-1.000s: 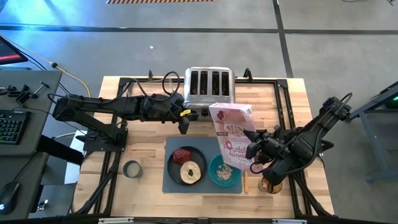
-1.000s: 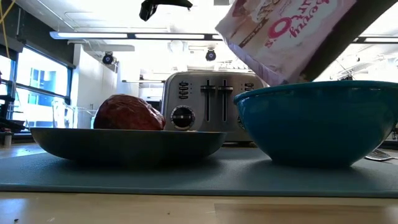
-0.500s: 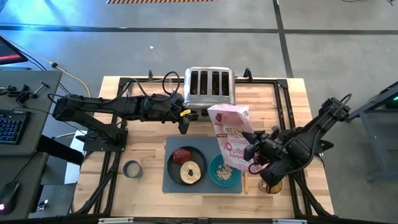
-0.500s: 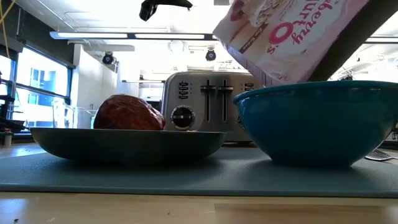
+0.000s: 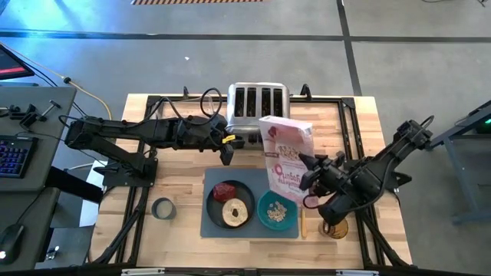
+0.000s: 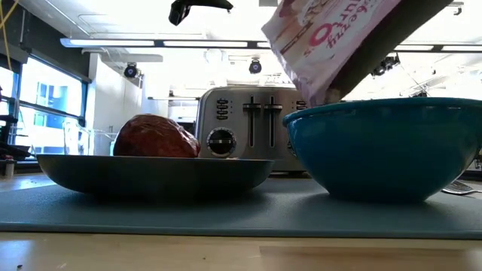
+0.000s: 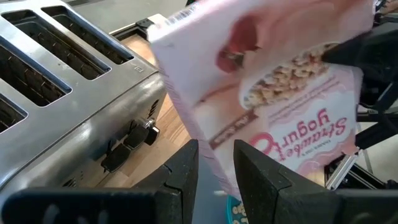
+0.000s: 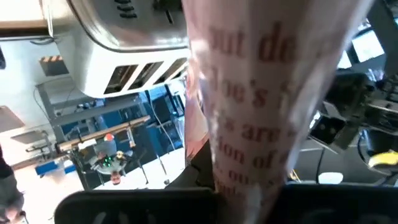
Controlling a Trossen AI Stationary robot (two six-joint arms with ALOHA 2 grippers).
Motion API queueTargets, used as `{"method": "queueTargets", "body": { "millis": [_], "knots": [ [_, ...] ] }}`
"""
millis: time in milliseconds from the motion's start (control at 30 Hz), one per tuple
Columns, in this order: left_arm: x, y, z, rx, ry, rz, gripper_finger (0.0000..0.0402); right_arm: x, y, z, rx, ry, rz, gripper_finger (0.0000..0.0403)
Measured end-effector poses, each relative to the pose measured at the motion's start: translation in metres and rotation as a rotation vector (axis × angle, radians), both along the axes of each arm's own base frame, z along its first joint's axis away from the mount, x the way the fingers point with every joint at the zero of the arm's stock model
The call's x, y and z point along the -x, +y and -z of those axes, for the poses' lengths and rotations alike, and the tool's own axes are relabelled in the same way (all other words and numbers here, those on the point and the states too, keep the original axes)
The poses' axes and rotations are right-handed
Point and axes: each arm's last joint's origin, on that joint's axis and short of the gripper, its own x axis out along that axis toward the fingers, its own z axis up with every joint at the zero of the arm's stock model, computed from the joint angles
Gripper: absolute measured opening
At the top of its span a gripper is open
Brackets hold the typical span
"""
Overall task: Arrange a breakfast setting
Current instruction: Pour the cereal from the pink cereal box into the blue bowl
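Observation:
A grey mat (image 5: 212, 182) lies near the front edge. On it stand a dark grey plate (image 5: 215, 207) and a teal bowl (image 5: 277, 211) holding beige cereal (image 5: 278, 208). The plate carries a dark-red lump (image 5: 224, 191) and a tan ring (image 5: 235, 212). A wooden-handled spoon (image 5: 303, 225) lies to the right of the bowl. My right gripper (image 5: 305, 172) is shut on the pink-and-white cereal bag (image 5: 285, 153), held tilted above the bowl's far side. My left gripper (image 5: 227, 156) hangs in front of the toaster with a narrow gap between its fingers, holding nothing. My right gripper pinches the cereal bag between its two fingers on the bag's right side (image 5: 299, 170), coming from the table's right. The bag (image 8: 261, 124) fills the space between the fingers. It is lifted clear and tilted, print upside down, its lower end (image 6: 324, 96) just above the bowl's rim.
A chrome four-slot toaster (image 5: 259, 103) stands at the far middle, just behind the bag. A grey tape roll (image 5: 163, 208) lies left of the mat. An amber round thing (image 5: 334, 228) sits under my right arm, near the spoon.
My right gripper has gone a little toward the table's far edge with the cereal bag. The bag has turned in the hold, and its lower end has drawn back from over the bowl's middle toward the bowl's far rim.

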Motion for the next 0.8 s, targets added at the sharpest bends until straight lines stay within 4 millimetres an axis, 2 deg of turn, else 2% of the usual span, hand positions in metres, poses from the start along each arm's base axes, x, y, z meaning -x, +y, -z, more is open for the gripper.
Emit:
{"method": "queueTargets", "body": {
  "millis": [367, 800],
  "knots": [
    [0.0, 0.0001, 0.0, 0.0, 0.0, 0.0, 0.009, 0.0029, 0.0063, 0.0014, -0.064, 0.016, -0.03, 0.0],
    [0.0, 0.0001, 0.0, 0.0, 0.0, 0.0, 0.009, 0.0037, 0.0071, 0.0006, -0.012, 0.026, -0.045, 0.0]
  ]
}}
